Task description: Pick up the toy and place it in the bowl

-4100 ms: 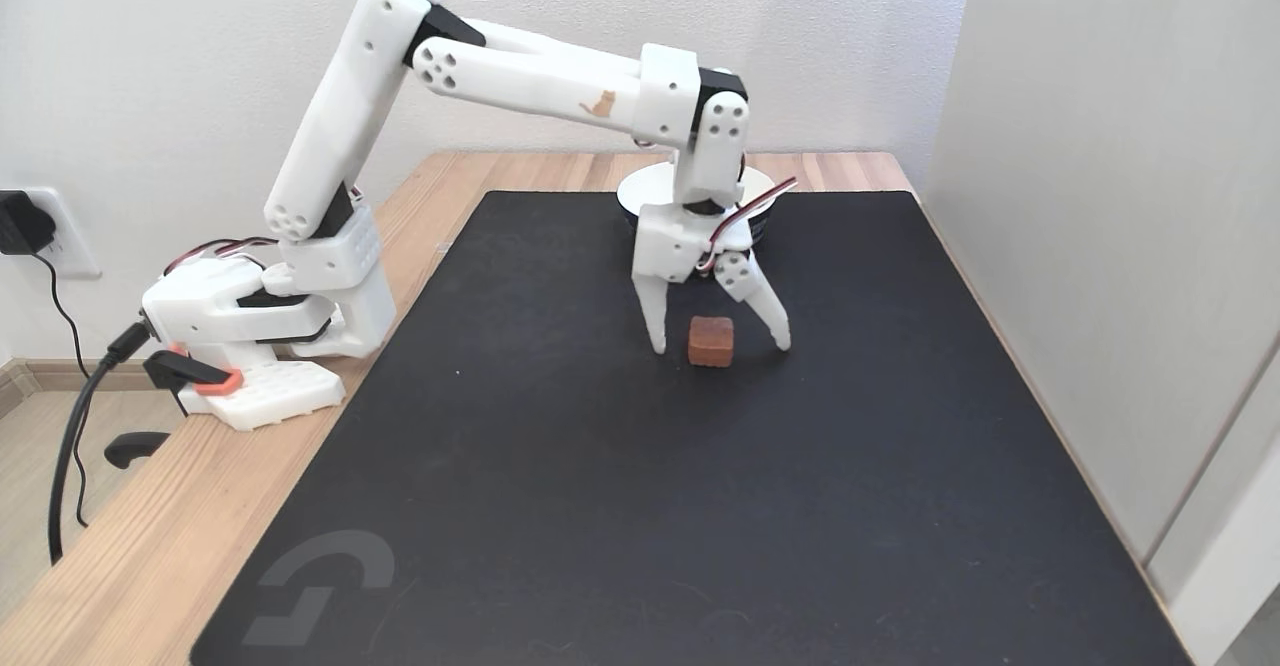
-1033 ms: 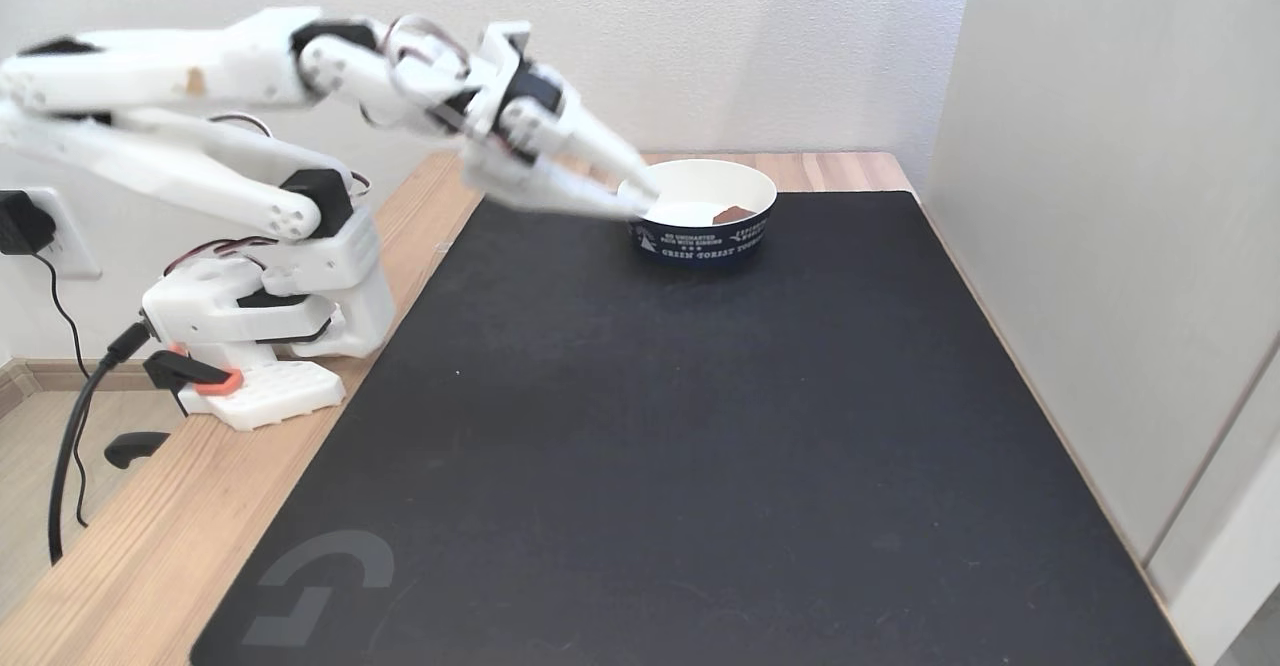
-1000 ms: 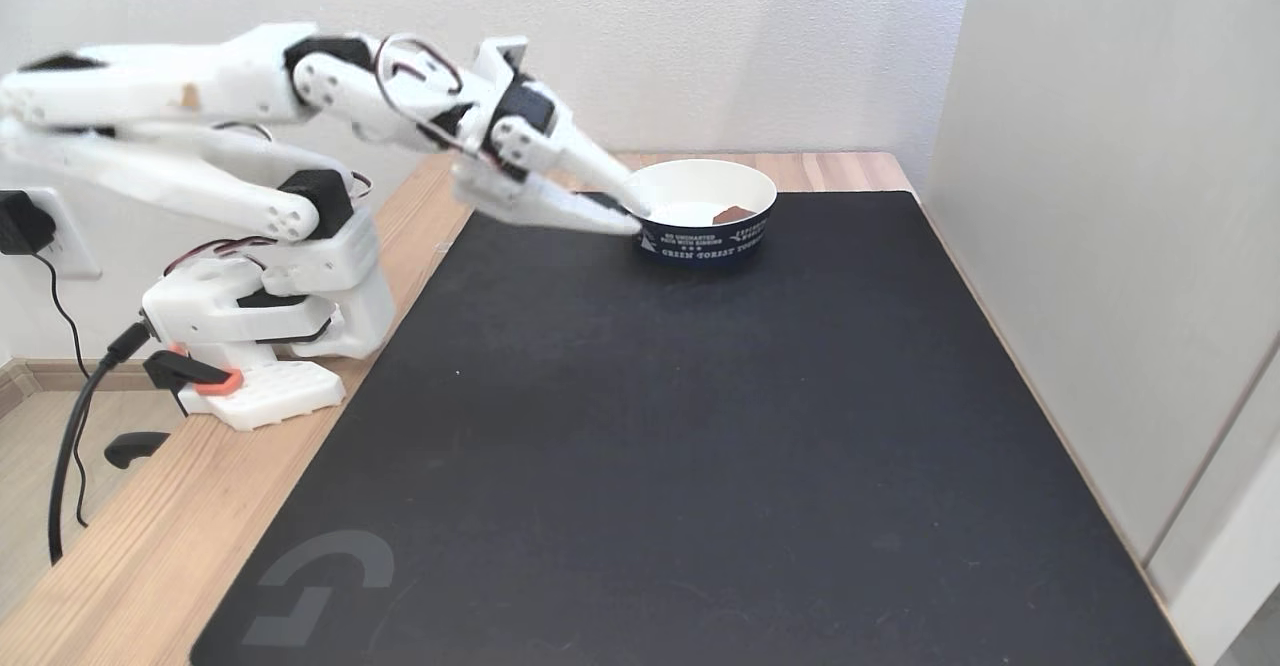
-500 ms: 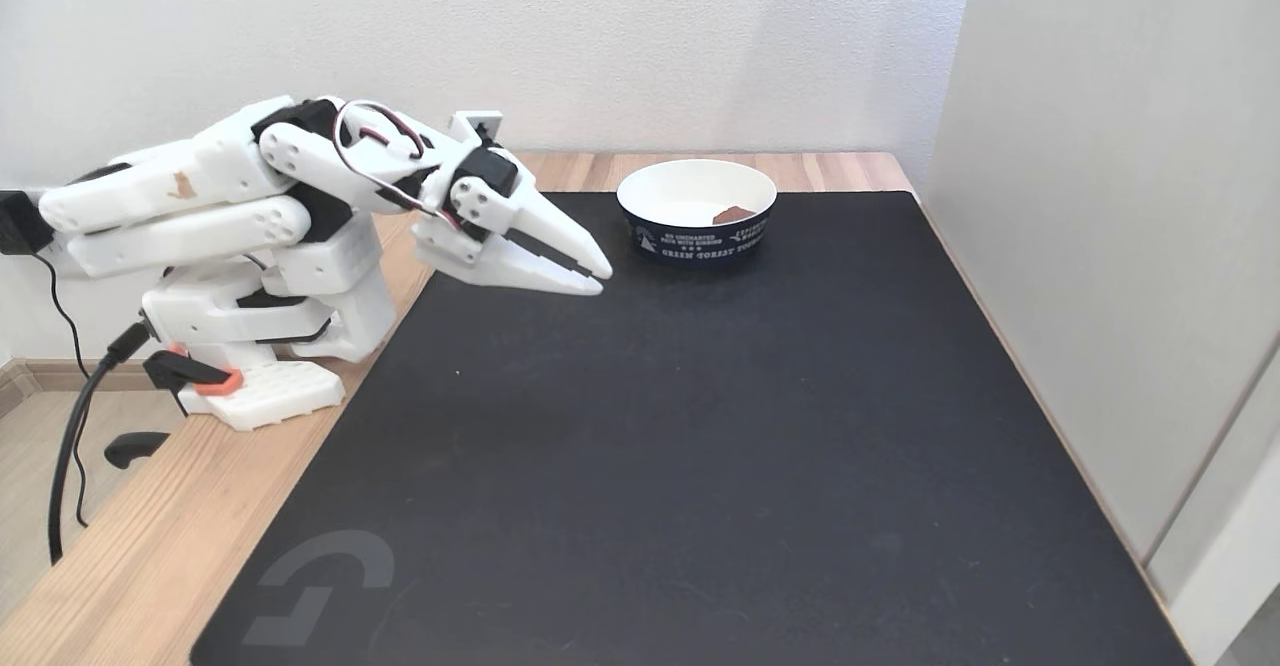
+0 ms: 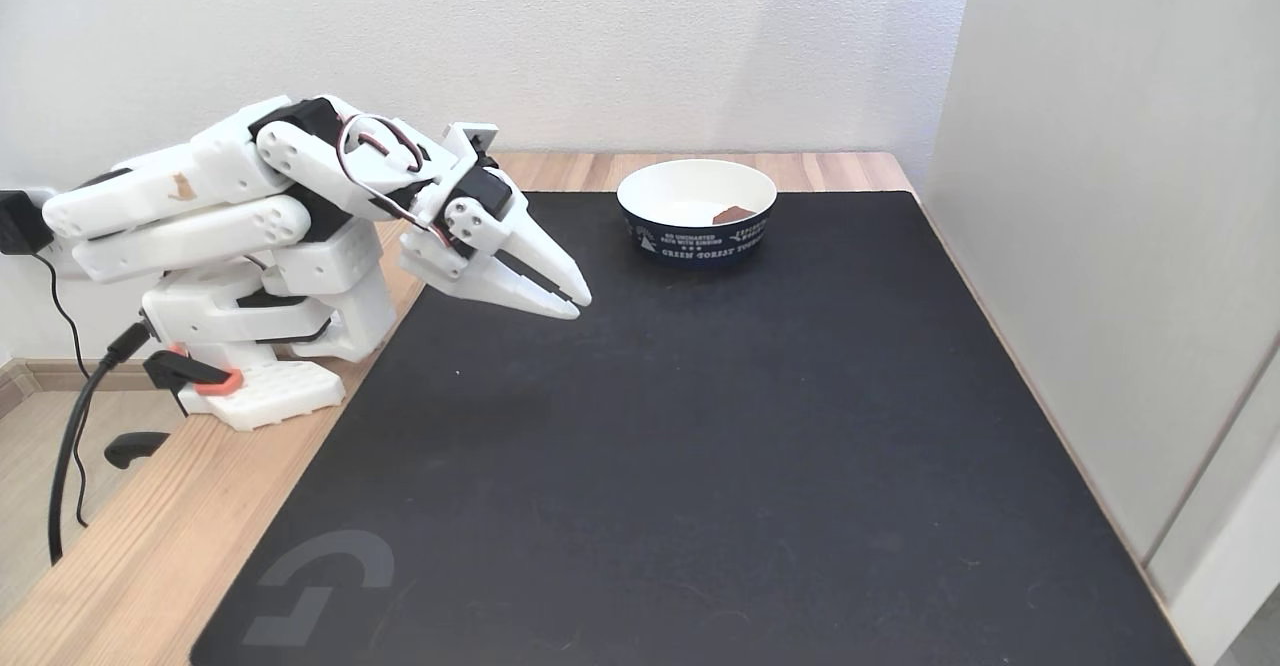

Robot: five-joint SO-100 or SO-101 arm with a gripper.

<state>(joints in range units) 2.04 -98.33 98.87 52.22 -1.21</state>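
While the fingers (image 5: 578, 303) sit pressed together, a black mat (image 5: 700, 466) covers the wooden table (image 5: 130, 546) beside white walls (image 5: 640, 36).

Light wood table (image 5: 130, 546) against a white textured wall (image 5: 600, 36), black mat (image 5: 700, 466) covering most of it. Grey panel (image 5: 1100, 246) stands at 3 o'clock; wall outlet with black plug (image 5: 20, 226) at 9 o'clock. Even, soft daylight.
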